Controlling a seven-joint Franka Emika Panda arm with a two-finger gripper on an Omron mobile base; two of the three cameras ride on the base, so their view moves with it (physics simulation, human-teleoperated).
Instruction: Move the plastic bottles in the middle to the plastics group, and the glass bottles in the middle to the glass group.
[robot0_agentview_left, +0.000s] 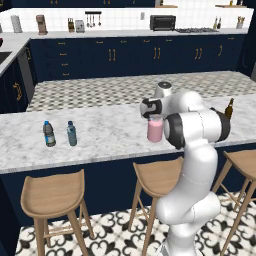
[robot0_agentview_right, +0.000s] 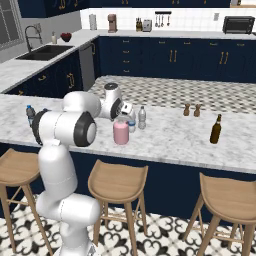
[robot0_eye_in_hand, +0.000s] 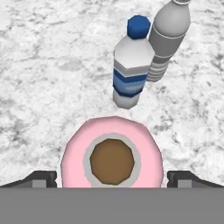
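Two finger tips stand wide apart in the hand view, one on each side of the pink bottle, so the pincer is open and looks straight down on the bottle's cap. Nothing is held yet. The pink bottle stands upright on the marble bench, mid-bench, with the labelled water bottle and the plain grey one just behind it, close together.

The step in hand looks like the grasp of the pink bottle. To do it well, I would keep the pincer centred over the cap, lower until the tips are beside the neck, and close on the neck, since the bottle is wide and nearly fills the gap. Come straight down, so a finger does not clip the shoulder and tip it into the water bottles. Then lift clear and carry it to the brown bottle, well apart at the bench's right end.
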